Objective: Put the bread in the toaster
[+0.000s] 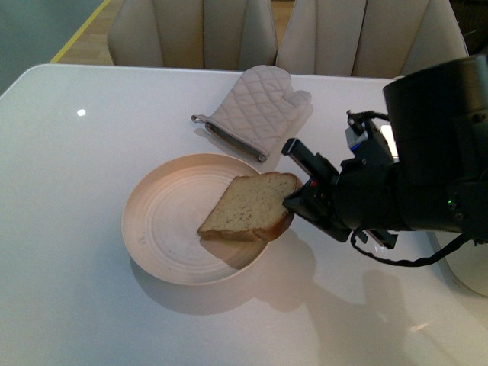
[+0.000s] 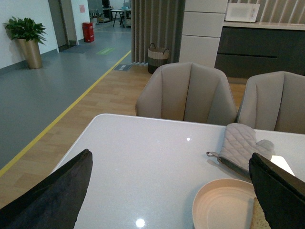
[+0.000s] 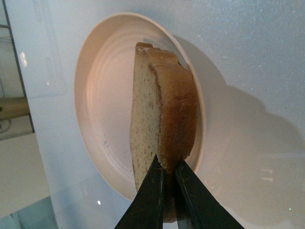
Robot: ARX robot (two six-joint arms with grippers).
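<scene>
Black fingers [image 3: 153, 191] of the right gripper [image 3: 167, 164] fill the foreground of the right wrist view, pressed together on the brown crust at one end of the bread [image 3: 162, 109]. The slice stands on edge in that view, its speckled crumb facing one way and its crust the other, directly above the round beige plate [image 3: 105, 95].

From the front view the right gripper [image 1: 293, 200] reaches in from the right, and its bulky black arm covers most of that side. The bread [image 1: 248, 207] is tilted, with the pinched end higher and out over the plate's right rim and the opposite corner low over the middle of the plate [image 1: 164, 229]. Whether that low corner touches the plate I cannot tell; a shadow lies under the slice.

On the white table [image 1: 76, 267], beyond the plate, a quilted oven mitt [image 1: 252, 107] lies flat, near the plate but apart from it. Two pale chairs [image 1: 191, 30] stand at the far edge. Under the right arm, at the right edge, an off-white rounded shape [image 1: 471, 274] shows only in part.

Seen from the left wrist, the left gripper [image 2: 170, 156] is spread wide with nothing between its dark fingers [image 2: 57, 191], up above the table, with the plate [image 2: 219, 205] and mitt [image 2: 238, 143] to one side
</scene>
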